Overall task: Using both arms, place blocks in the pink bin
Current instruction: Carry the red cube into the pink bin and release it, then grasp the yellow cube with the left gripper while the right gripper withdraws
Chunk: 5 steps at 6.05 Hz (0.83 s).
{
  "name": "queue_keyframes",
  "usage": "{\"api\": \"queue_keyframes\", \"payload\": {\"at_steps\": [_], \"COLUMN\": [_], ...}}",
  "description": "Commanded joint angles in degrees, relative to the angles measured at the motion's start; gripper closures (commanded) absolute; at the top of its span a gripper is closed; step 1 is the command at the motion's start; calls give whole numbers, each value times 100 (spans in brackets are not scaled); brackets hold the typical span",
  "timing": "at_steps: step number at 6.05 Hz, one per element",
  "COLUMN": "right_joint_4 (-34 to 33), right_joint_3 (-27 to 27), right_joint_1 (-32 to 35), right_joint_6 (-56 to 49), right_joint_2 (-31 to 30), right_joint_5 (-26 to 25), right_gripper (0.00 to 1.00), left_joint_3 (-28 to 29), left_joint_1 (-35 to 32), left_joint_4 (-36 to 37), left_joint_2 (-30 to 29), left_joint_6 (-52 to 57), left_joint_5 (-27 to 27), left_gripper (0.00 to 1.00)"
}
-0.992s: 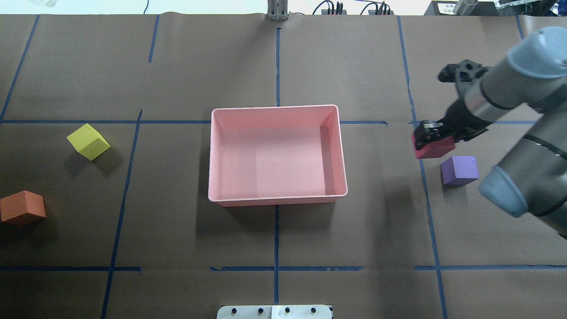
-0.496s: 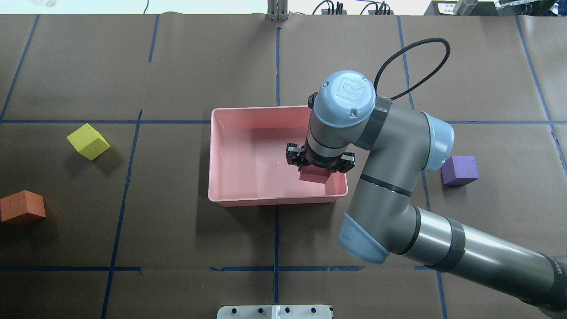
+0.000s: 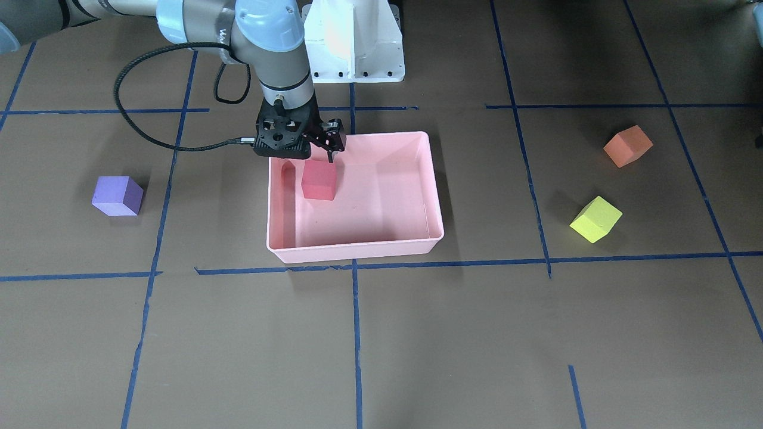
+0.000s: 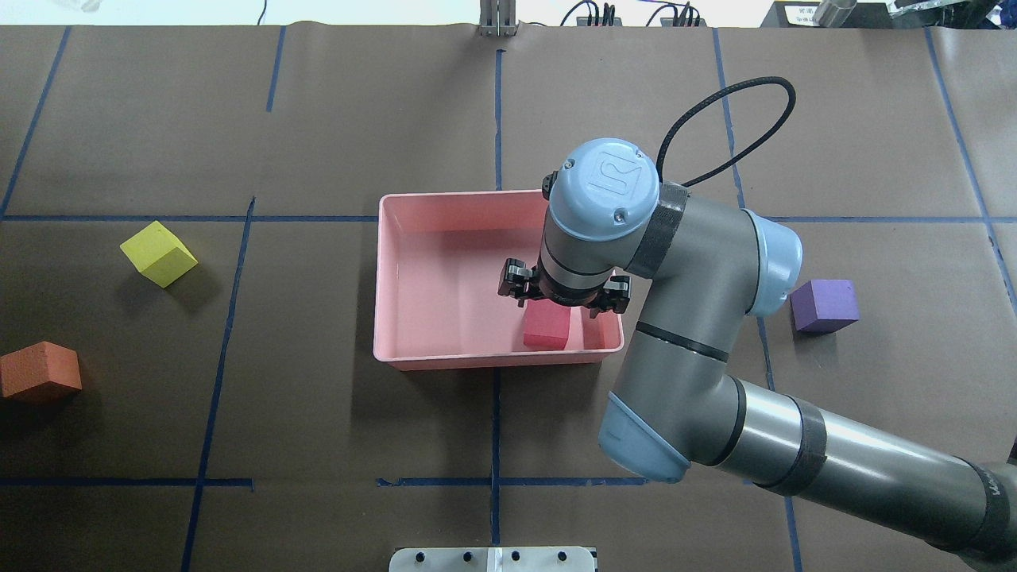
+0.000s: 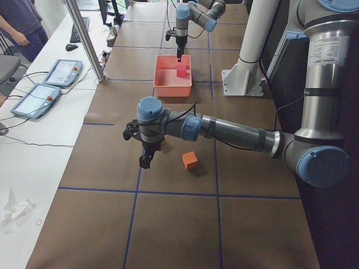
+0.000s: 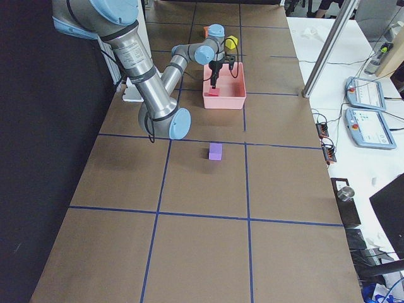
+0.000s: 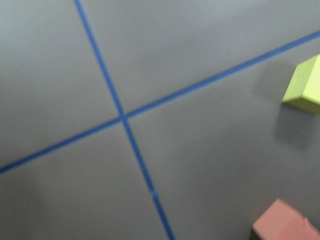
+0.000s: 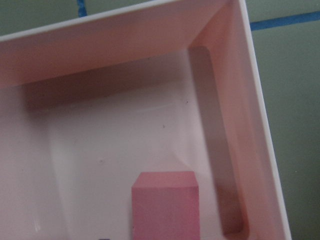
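Shows matte red foam cube [image 3: 318,182] flat on smooth pink bin [image 3: 357,253] floor, near one sloped wall, open floor beyond; right gripper [image 3: 309,154] just above, jaws spread, holding nothing; left gripper [image 5: 145,161] jaws: cannot tell.

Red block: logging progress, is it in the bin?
In: red block sits on pink bin floor, apart from the right tool above.

Your table [image 4: 318,119] wears brown paper crossed by blue tape lines [image 4: 496,429]. In the exterior left view, along the left edge, you have a white bench [image 5: 33,168] carrying two tablets [image 5: 61,72], beside a metal post [image 5: 84,39].
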Motion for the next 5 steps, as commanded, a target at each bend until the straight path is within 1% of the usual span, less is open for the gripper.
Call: {"api": "queue_keyframes", "payload": {"at_steps": [1,2,3,4,5], "right_joint_4": [-32,-32,-23,-15,-23], "right_joint_3": [320,461,550,629,638], "right_joint_1": [502,862,1179,1277,1305], "right_joint_6": [-716,-1365,-1902,-2212,-2215], "right_joint_2": [-349,-665,-885,-1062,-1072], "right_joint_5": [313,627,813,858,859], "right_gripper": [0,0,0,0,0], "left_joint_3": [158,412,902,1194,1214], "left_joint_1": [1073,1662,1833,1983,2193], "left_joint_4": [-1038,-1390,-1968,-2244,-2255], "left_joint_2": [-100,-465,-808,-1003,-996], "left_joint_6": [-642,-581,-589,-598,-459], "left_joint_5": [-31,12,13,22,222], "left_gripper": [0,0,0,0,0]}}
